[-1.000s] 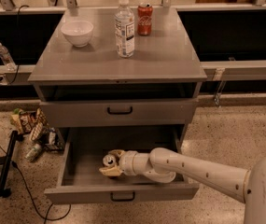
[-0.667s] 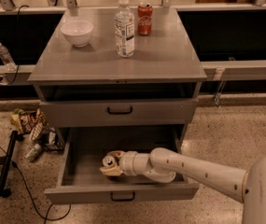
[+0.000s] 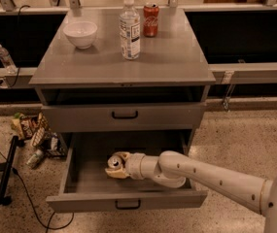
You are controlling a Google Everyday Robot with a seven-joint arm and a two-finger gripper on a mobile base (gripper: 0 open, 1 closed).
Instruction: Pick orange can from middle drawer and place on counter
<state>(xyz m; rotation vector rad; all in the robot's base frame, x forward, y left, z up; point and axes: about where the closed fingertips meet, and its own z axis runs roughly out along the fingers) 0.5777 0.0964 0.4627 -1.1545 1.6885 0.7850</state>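
The claw, reaching low into the open middle drawer, pinches the orange can from the side on the drawer floor, a grip that looks meant to lift it clear and up to the counter.

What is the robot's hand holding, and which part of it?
The gripper, down in the middle drawer, holds the orange can by its sides, jaws either side.
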